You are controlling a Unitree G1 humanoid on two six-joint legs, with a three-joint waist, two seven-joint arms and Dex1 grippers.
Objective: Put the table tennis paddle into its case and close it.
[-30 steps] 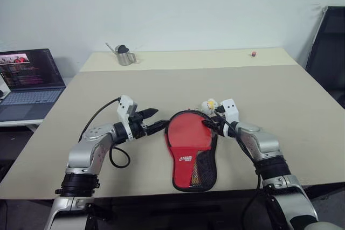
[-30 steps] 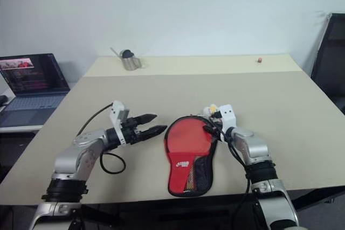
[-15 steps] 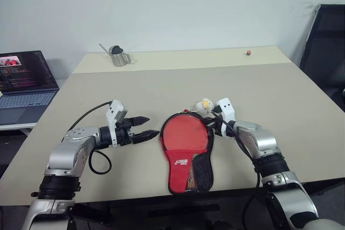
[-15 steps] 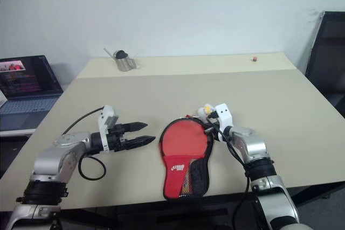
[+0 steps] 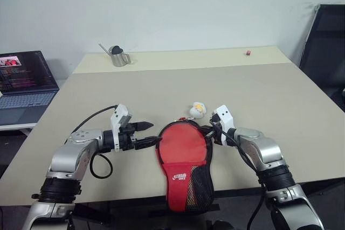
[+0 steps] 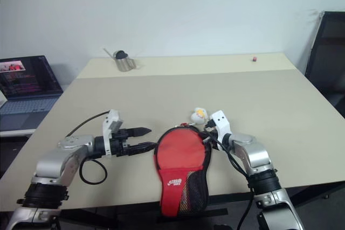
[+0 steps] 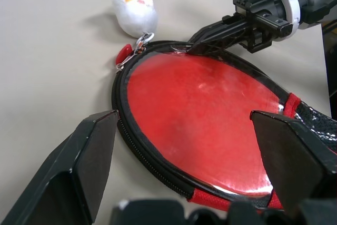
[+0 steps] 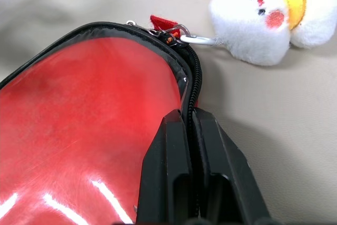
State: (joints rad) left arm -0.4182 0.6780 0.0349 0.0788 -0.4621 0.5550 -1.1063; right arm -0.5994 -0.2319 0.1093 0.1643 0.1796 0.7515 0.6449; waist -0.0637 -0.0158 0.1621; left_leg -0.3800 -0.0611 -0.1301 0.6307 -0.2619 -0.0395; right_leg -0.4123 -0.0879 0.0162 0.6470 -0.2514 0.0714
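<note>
Case (image 5: 182,161): lies flat near the front edge of the worktop (image 5: 280,95), round end away from the robot, narrow end with black mesh pocket at the front edge; red side up, white logo showing.
Paddle: not separately visible; the glossy red round area under the case's clear face may be it, cannot tell.
Zip: black zip runs round the rim of the round end; red pull tab (image 8: 160,23) sits at the far end of the rim.
Plush toy (image 5: 197,109): small, white and yellow, on the worktop just beyond the case, clipped by a metal ring to the pull tab.
Right gripper (image 6: 206,134): at the right rim of the round end, fingers (image 8: 174,177) pressed together on the case's zipped edge.
Left gripper (image 5: 149,135): just left of the case, pointing at it, fingers (image 7: 79,167) wide apart, holding nothing.
Far side: metal cup (image 5: 119,56) and a small red thing (image 5: 248,53) near the back edge.
Off the worktop: open laptop (image 5: 24,87) to the left.
</note>
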